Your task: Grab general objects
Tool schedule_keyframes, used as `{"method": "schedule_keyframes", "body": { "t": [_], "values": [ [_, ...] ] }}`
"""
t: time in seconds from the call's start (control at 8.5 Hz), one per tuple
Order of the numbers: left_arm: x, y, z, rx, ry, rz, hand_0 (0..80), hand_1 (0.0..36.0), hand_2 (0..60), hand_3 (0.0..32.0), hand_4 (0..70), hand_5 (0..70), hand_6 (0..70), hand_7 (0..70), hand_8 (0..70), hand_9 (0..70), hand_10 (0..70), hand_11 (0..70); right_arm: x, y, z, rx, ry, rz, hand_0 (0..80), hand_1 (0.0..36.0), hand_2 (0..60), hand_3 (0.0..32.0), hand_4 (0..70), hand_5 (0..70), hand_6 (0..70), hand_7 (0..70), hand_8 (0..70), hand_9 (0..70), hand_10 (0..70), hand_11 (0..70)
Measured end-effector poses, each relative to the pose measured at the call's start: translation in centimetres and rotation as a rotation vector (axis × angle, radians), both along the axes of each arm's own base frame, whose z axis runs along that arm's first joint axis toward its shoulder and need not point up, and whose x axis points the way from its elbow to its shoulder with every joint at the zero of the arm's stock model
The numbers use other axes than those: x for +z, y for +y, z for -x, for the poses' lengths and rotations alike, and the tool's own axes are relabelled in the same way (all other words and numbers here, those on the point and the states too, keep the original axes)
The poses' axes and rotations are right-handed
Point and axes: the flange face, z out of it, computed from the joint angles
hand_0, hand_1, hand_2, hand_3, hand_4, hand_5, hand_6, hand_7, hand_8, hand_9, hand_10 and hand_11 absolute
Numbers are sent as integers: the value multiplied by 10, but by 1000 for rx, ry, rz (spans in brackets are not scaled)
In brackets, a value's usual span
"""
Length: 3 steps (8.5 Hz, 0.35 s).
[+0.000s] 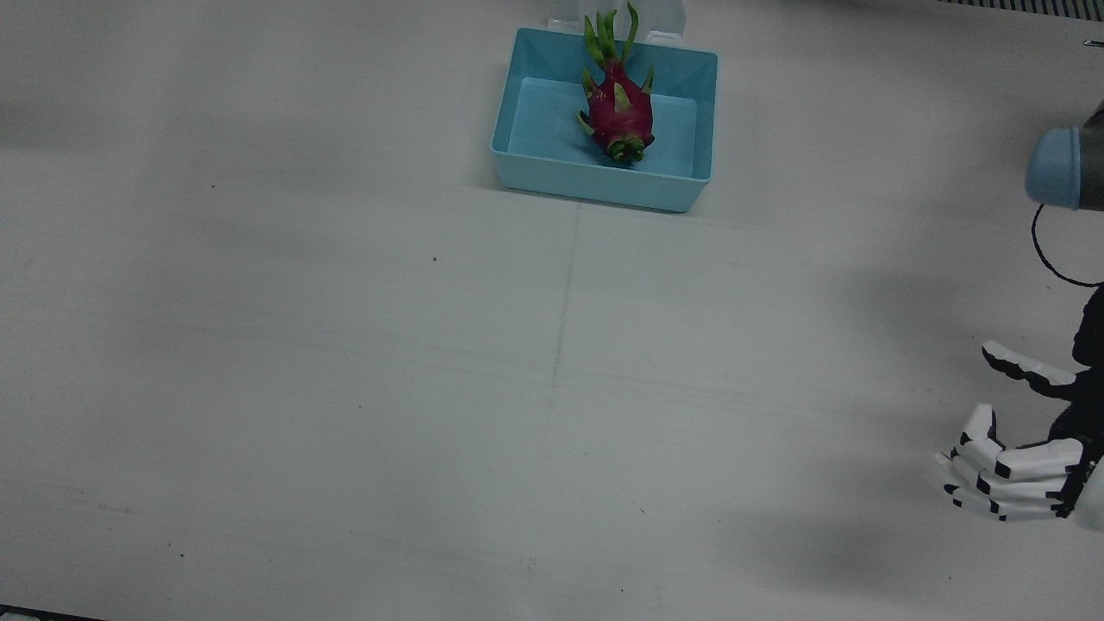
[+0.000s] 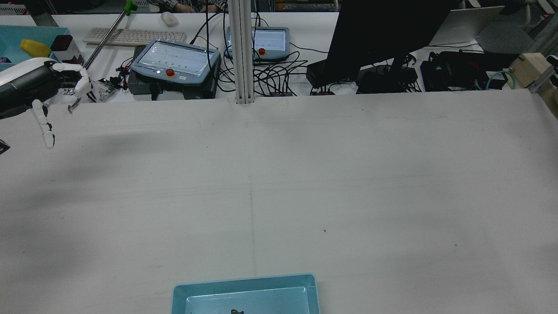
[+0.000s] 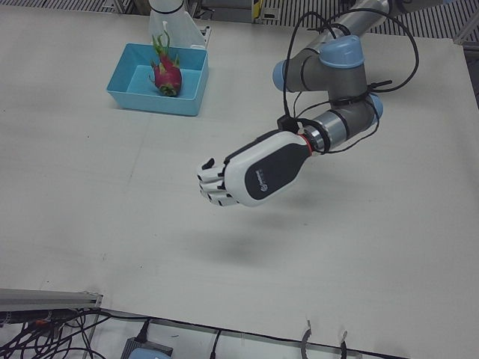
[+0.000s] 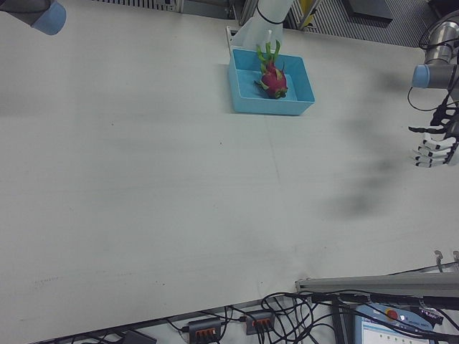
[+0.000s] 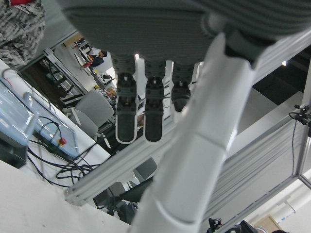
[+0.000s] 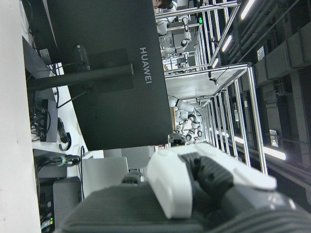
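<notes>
A magenta dragon fruit with green scales and long green leafy tips [image 1: 617, 108] lay inside a shallow light-blue rectangular plastic bin [image 1: 535, 171], toward the bin's side nearer the robot's left arm, its leafy tips pointing toward the robot's pedestals and rising past the bin's far rim. The bin sat on the white table [image 1: 345, 388] near the robot's edge, about midway across; the rear view showed only the bin's far end and a sliver of the fruit.

Nothing touched the fruit or the bin. The left robot hand [image 3: 251, 170], white-shelled with black segments, hung above the table well apart from the bin, out over the half of the table before the left arm. Its fingers [image 1: 1000, 470] were curled partway and bunched side by side, the thumb [image 1: 1022, 366] held apart from them, and it held nothing. Its shadow fell on the bare table below it.

The right robot hand [image 6: 194, 187] showed only in its own camera, as a white and dark grey part close to the lens, with a black monitor [image 6: 102, 73] behind it; whether its fingers were spread or pressed together could not be told.
</notes>
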Motion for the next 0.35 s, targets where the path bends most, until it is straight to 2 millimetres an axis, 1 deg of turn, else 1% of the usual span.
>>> {"method": "schedule_keyframes", "body": {
  "t": [0.12,0.24,0.35],
  "values": [
    [42,-13,13,-28,-25,46,800,360,600,0,219,700,448,634,365,362,205,337,0,0,0,0,0,0,0,0,0,0,0,0,0,0,0,0,0,0],
    [77,-20,27,-55,-43,77,800,360,600,0,208,700,430,627,348,345,202,332,1,0,0,0,0,0,0,0,0,0,0,0,0,0,0,0,0,0],
    [102,-23,41,-81,-55,96,800,360,600,0,200,700,414,629,334,333,202,332,1,0,0,-1,-1,0,0,0,0,0,0,0,0,0,0,0,0,0]
  ]
}}
